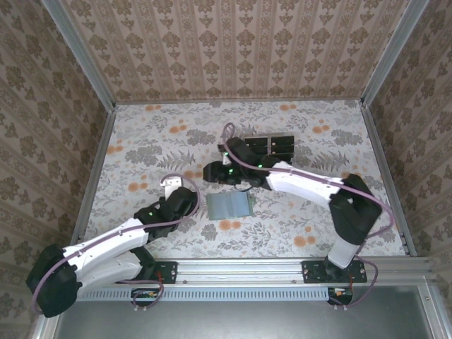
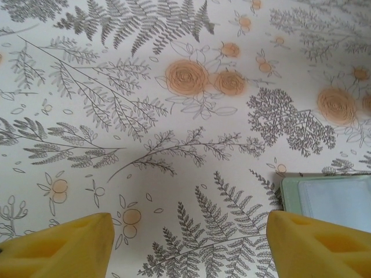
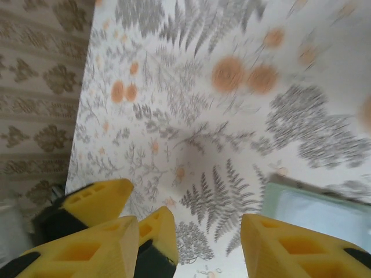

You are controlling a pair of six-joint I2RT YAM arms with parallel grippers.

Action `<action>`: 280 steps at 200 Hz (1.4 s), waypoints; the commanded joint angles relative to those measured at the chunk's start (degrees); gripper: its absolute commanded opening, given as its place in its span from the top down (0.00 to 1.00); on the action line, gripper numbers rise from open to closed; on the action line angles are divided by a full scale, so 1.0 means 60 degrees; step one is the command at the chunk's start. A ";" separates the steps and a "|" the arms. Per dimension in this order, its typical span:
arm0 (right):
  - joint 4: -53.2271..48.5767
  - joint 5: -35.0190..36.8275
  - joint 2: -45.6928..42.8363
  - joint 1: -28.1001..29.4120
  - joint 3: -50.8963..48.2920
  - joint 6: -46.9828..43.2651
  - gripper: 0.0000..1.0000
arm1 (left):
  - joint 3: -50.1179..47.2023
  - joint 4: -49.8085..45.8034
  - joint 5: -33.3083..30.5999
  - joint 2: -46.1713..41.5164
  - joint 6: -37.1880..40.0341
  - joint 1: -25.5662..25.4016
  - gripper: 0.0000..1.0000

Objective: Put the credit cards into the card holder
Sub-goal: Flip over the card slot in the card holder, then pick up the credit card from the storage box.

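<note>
On the flowery table, a bit below the middle of the top view, lies the card holder, flat and green. The credit cards are black. They sit in two columns higher up, just right of the middle, well apart from the card holder.

The left gripper is to the left of the card holder, near it. Its yellow fingers are spread wide in the bottom corners of the left wrist view, with only table between them. The card holder peeks in at the right edge there.

The right gripper is by the card holder's upper left corner. Its own yellow fingers stand apart too, over the table.
</note>
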 commanded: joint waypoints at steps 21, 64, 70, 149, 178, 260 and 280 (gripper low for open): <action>-0.2401 0.1661 -0.1147 -0.1264 -0.0264 -0.2479 0.49 | 0.0497 0.0346 0.0690 0.0607 0.0606 0.0284 0.20; -0.3750 0.2635 -0.1359 -0.2455 0.0179 -0.4850 0.48 | 0.0908 0.0886 0.1599 0.1428 0.1193 0.0925 0.00; -0.3732 0.2580 -0.1331 -0.2587 0.0195 -0.5166 0.48 | 0.0986 0.0906 0.1717 0.1612 0.1223 0.1046 0.00; -0.3636 0.2060 0.0061 -0.2511 0.0944 -0.8130 0.51 | 0.1905 0.0776 0.3078 0.2688 0.1642 0.1929 0.00; -0.3658 0.2885 0.0639 -0.2162 0.1220 -0.9043 0.53 | 0.1872 0.0702 0.3263 0.2564 0.1653 0.2162 0.00; -0.3683 0.4800 0.2269 -0.1607 0.2075 -1.0681 0.56 | 0.1606 0.0563 0.3433 0.2115 0.1592 0.2507 0.00; -0.3637 0.4921 0.2446 -0.1599 0.2079 -1.0779 0.57 | 0.1589 0.0522 0.3475 0.2090 0.1598 0.2558 0.00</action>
